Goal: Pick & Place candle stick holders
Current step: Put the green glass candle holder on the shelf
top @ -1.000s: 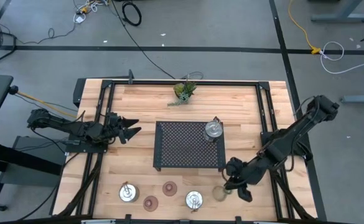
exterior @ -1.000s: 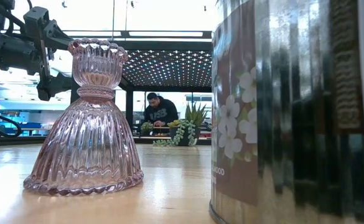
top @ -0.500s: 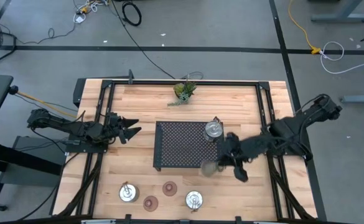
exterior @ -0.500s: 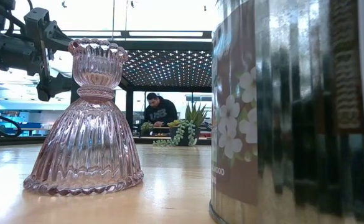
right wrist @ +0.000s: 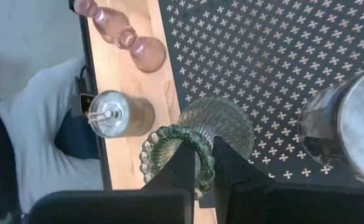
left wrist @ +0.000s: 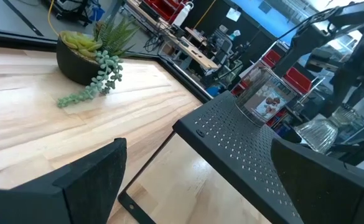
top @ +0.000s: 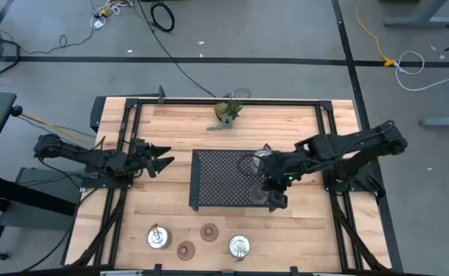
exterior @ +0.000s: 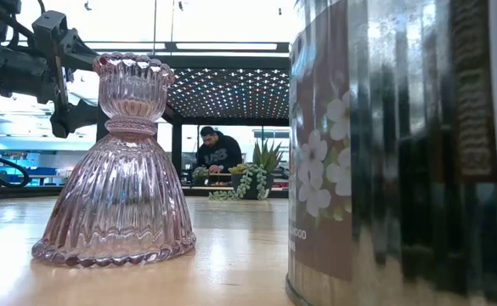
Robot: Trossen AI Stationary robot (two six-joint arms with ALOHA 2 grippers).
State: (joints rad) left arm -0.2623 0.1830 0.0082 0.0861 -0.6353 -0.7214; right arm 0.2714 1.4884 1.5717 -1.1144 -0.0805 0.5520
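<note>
An olive-green ribbed glass candle stick holder [right wrist: 222,124] hangs over the near right corner of the black perforated shelf [top: 224,180], with my right gripper [top: 273,192] shut on it. One silver holder [top: 263,159] stands on the shelf. Two more silver holders [top: 159,237] [top: 239,246] and two brownish-pink glass ones [top: 209,231] [top: 186,249] stand on their bases near the table's near edge. My left gripper [top: 161,161] waits open at the table's left, pointing level at the shelf. My right gripper pinches the beaded rim of the green holder's cup [right wrist: 200,163] between its two fingers; one finger [right wrist: 183,163] appears to be inside the cup and one [right wrist: 228,163] outside. The fingers slant down from the table's right. The holder hangs tilted, clear of the shelf.
A potted succulent [top: 226,113] sits at the far edge behind the shelf. Black frame rails [top: 328,138] run along the table's sides. In the low view a pink holder [exterior: 116,170] and a silver one [exterior: 401,153] fill the foreground. A person [exterior: 217,153] stands beyond the table.
My right gripper has risen from the table's near right and swung toward the far and left, tipping less steeply. It has carried the green holder off the wood and over the shelf's near right corner. The fingers have stayed shut on it.
</note>
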